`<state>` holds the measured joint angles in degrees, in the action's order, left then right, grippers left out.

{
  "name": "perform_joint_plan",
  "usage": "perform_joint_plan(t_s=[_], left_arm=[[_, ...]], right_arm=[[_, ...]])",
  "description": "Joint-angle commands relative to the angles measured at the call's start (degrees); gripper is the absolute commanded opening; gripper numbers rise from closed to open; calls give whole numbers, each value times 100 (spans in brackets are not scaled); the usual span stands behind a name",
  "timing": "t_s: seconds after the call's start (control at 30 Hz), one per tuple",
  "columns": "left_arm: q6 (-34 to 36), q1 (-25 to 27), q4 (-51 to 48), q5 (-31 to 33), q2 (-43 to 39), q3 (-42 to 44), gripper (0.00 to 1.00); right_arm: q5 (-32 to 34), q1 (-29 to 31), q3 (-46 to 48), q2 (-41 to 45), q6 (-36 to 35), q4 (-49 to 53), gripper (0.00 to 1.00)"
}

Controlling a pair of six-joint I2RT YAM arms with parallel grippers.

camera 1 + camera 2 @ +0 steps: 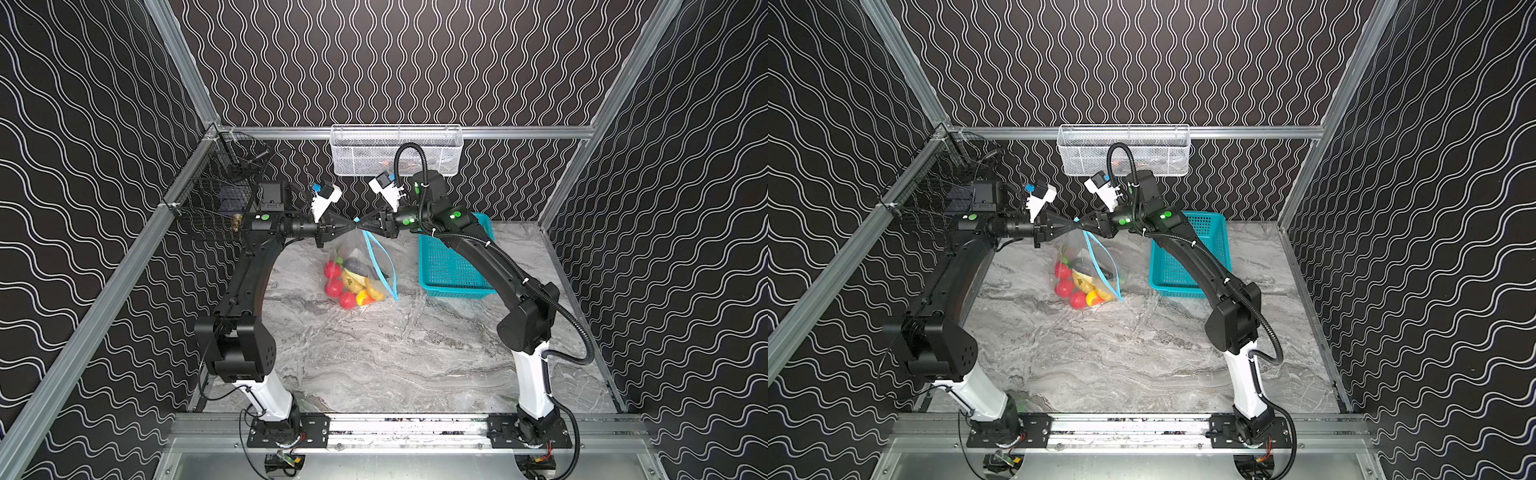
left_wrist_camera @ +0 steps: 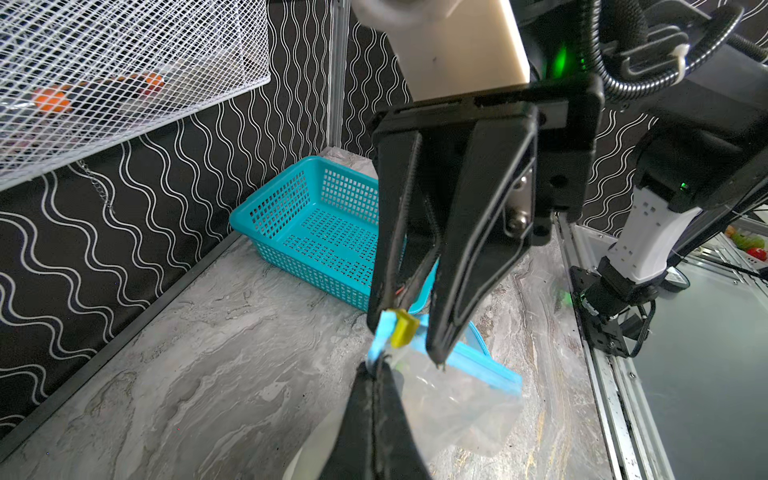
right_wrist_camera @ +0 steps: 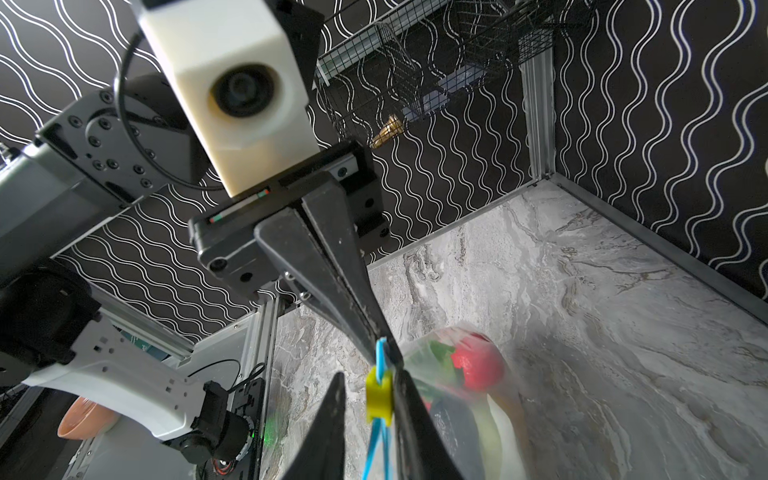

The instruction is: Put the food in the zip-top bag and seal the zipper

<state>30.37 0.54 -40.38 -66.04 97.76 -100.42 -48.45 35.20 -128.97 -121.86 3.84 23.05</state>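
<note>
The zip-top bag point(image 1: 353, 249) hangs by its top corner above the marble table, with the food point(image 1: 353, 284) piled in its bottom: red tomatoes, yellow pieces and a dark cucumber. My left gripper point(image 1: 354, 227) is shut on that corner, at the end of the blue zipper point(image 1: 380, 266). Facing it tip to tip, my right gripper point(image 1: 360, 226) stands open. In the right wrist view its fingers straddle the yellow slider point(image 3: 379, 399); one finger touches it and the other stands a little off. A tomato point(image 3: 478, 365) shows through the bag.
A teal plastic basket point(image 1: 453, 266) sits on the table under the right arm. A white mesh basket point(image 1: 397, 149) hangs on the back rail just behind the grippers. A black wire basket point(image 1: 216, 199) is fixed at the left wall.
</note>
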Motion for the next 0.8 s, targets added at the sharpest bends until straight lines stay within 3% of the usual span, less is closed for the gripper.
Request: perform_joint_plan(t_s=[0.0,0.3,0.77], left_arm=[[-40,-1,136,-70,-38,2,0],[-290,5,335,-93,-97,75,0],[-1374,1,773,238,89,-62,0]], right_arm=[[45,13,25,80,-58,-196,22],[202,13,156,134,-41,-247,13],[594,13,182,163,-58,12,11]])
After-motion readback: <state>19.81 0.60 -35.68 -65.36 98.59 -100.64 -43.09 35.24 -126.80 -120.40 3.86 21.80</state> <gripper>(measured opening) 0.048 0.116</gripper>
